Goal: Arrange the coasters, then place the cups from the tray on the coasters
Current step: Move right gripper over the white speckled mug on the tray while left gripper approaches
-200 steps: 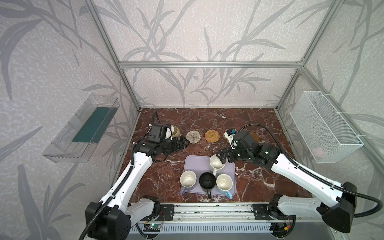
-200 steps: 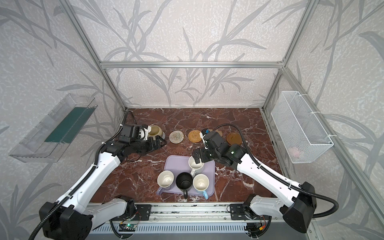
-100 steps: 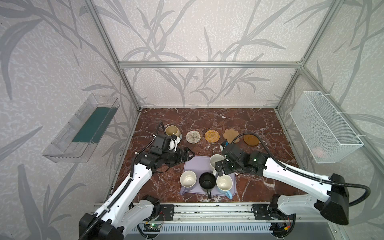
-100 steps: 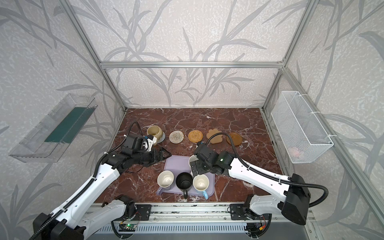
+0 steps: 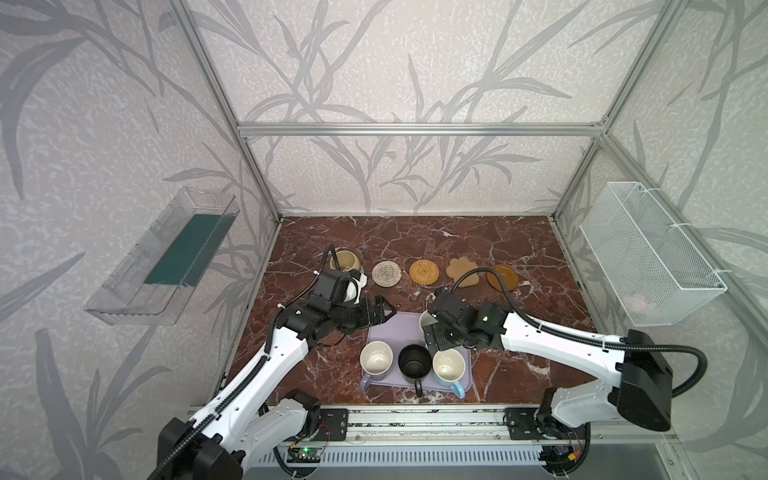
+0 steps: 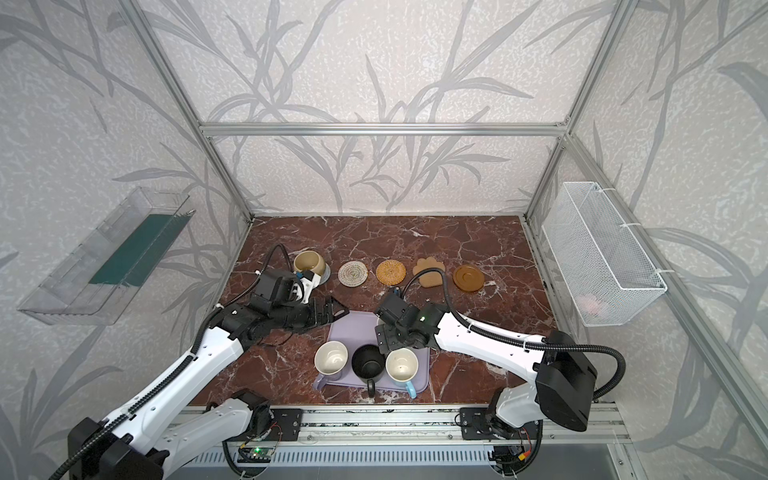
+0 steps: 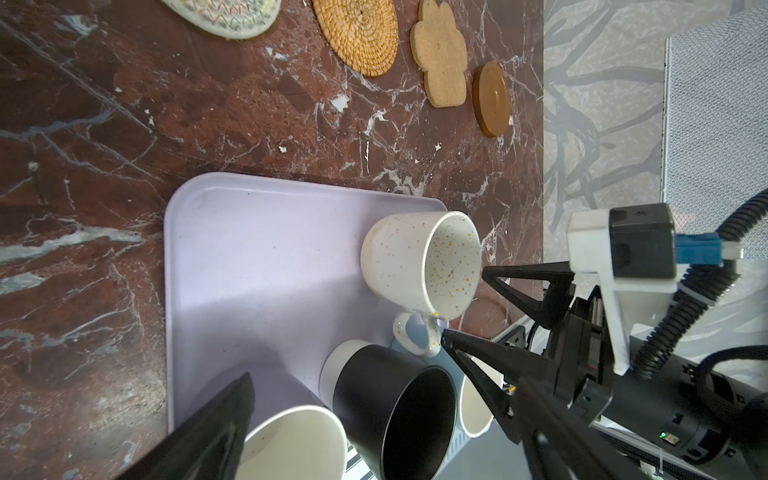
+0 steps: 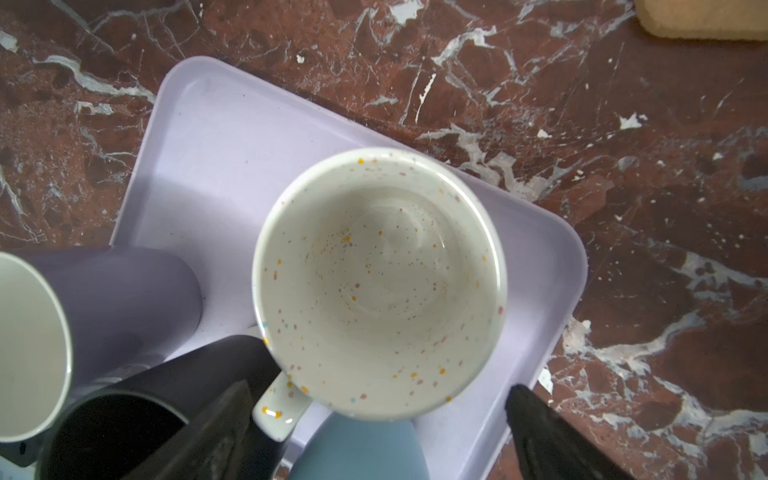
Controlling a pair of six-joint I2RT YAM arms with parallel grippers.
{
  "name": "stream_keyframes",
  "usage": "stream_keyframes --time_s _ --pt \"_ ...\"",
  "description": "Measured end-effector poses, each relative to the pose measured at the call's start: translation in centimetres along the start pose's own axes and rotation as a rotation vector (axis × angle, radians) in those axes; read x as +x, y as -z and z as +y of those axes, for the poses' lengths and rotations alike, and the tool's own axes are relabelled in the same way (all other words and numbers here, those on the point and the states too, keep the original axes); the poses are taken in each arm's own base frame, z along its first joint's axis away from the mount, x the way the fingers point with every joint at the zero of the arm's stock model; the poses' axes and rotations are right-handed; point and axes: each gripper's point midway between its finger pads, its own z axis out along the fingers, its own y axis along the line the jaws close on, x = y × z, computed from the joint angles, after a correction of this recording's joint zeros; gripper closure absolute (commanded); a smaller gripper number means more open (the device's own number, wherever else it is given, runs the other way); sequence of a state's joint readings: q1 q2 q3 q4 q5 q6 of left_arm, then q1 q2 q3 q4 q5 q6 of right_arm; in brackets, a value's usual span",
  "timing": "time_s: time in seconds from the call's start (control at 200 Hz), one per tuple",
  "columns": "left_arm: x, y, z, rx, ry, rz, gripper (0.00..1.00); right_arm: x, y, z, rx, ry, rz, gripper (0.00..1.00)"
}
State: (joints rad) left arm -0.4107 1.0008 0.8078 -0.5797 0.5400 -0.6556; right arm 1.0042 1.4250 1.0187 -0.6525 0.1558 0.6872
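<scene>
In both top views the tray (image 5: 395,332) lies on the surface (image 5: 519,249). The lavender cup (image 5: 376,360), black cup (image 5: 413,360) and blue cup (image 5: 448,365) line its near edge. Beyond its far edge the beige cup (image 5: 344,262) sits on the grey coaster (image 6: 327,272). The cream coaster (image 5: 386,273), rattan coaster (image 5: 424,272), paw coaster (image 5: 461,269) and brown coaster (image 5: 503,277) lie bare there. The left gripper (image 5: 380,312) hovers spread beside the tray's far left corner.

In the left wrist view the speckled cup (image 7: 415,266) stands at the tray's far right corner, with the right gripper's fingers (image 7: 498,359) near its rim.

In the right wrist view the right gripper (image 8: 380,388) is spread either side of that cup.
</scene>
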Motion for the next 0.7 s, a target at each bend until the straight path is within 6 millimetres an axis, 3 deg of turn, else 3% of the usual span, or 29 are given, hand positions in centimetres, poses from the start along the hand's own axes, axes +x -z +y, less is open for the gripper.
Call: stream_keyframes --time_s 0.31,0.7 --pt "0.3 0.0 0.7 -0.034 -0.034 0.005 0.01 0.4 -1.7 0.1 0.021 0.009 0.032 0.10" --pt "0.1 0.3 0.8 -0.044 -0.044 -0.009 0.01 0.0 -2.4 0.3 0.043 0.018 0.039 0.21"
